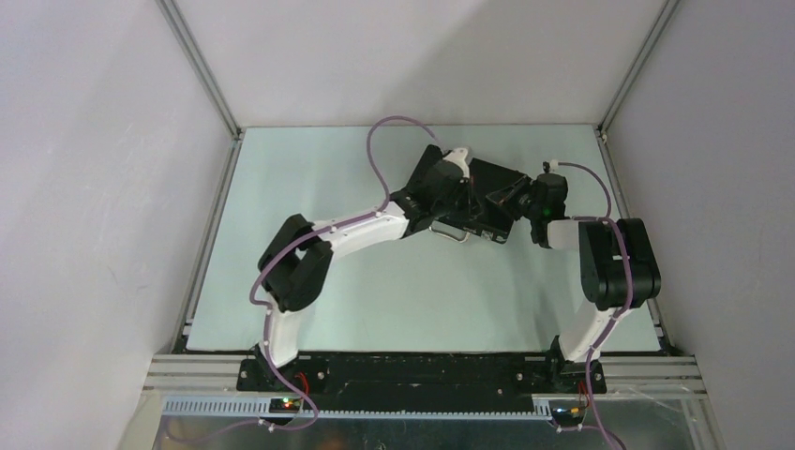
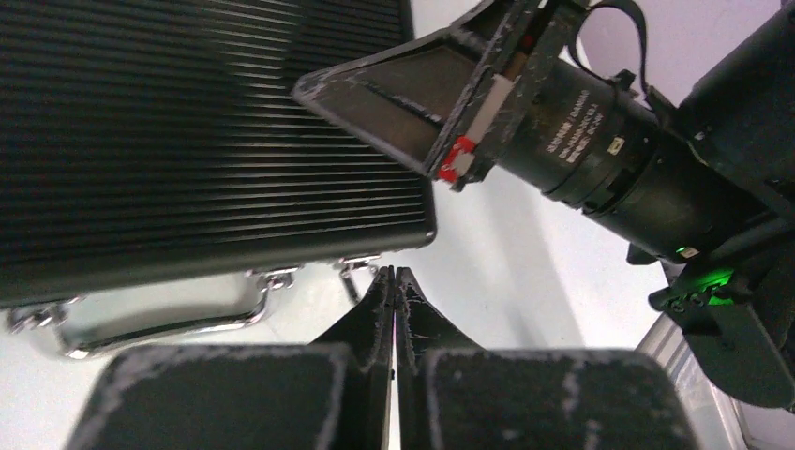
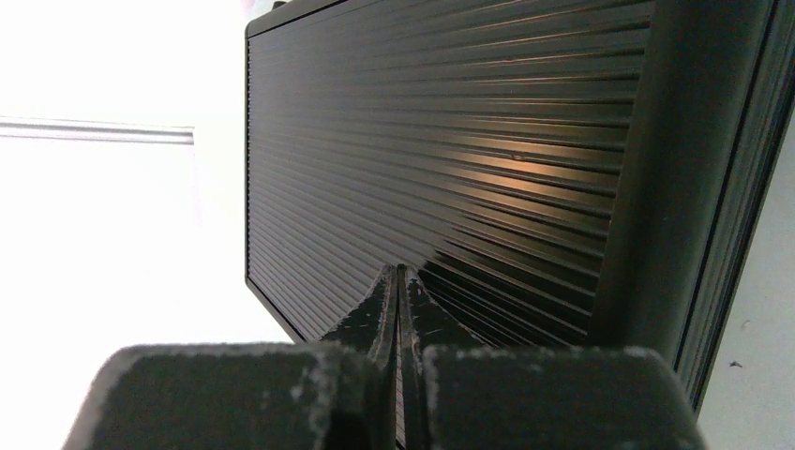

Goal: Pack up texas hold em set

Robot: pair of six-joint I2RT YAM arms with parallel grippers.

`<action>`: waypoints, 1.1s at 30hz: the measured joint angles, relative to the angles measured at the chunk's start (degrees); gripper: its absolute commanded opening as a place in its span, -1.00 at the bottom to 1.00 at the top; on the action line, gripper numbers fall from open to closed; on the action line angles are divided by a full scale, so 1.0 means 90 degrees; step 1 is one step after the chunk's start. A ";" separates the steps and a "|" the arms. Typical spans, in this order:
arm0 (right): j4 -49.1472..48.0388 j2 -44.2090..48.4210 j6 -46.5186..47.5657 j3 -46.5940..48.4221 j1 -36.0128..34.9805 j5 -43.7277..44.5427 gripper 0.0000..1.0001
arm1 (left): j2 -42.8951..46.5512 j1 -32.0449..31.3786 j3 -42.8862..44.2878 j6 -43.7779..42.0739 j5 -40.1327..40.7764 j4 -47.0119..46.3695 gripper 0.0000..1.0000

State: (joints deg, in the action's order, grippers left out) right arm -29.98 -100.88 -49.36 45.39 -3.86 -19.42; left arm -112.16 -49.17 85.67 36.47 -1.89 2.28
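Note:
The texas hold em set shows as a black ribbed briefcase (image 1: 489,192), closed and lying on the table at the back middle. Its lid (image 2: 187,141) fills the left wrist view, with the silver handle (image 2: 159,326) and a latch (image 2: 361,264) along the near edge. My left gripper (image 2: 394,274) is shut and empty, its tips just off that latch. My right gripper (image 3: 397,272) is also shut and empty, its tips against the ribbed lid (image 3: 450,159) near a corner. In the left wrist view the right gripper's fingers (image 2: 394,103) rest over the case's right end.
The pale green table (image 1: 328,281) is fenced by metal rails (image 1: 211,234) on both sides and grey walls behind. Both arms reach in towards the case, the right arm's elbow (image 1: 617,262) standing near the right rail.

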 measured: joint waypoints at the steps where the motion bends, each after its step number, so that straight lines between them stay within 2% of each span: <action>1: -0.0017 -0.0005 0.0000 -0.0002 0.0010 -0.0019 -0.99 | -0.0138 -0.0034 0.0187 -0.0015 -0.0044 0.0034 -1.00; 5: -0.0073 -0.0027 -0.0012 -0.0017 0.0034 -0.0080 -0.99 | -0.0525 -0.0206 0.0520 -0.0053 -0.0199 0.0180 -1.00; 18: -0.0209 -0.0087 -0.0019 -0.0039 0.0087 -0.0231 -1.00 | -0.1066 -0.0313 0.0444 0.0007 -0.0648 0.0614 -1.00; 33: -0.0257 -0.0112 -0.0022 -0.0044 0.0112 -0.0304 -1.00 | -0.0984 -0.0311 -0.0350 -0.0039 -0.0566 0.0515 -1.00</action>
State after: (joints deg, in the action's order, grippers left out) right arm -32.29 -101.89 -49.56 44.99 -2.85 -22.15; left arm -121.01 -51.96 82.52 36.12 -6.98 6.92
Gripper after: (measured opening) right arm 0.009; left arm 0.003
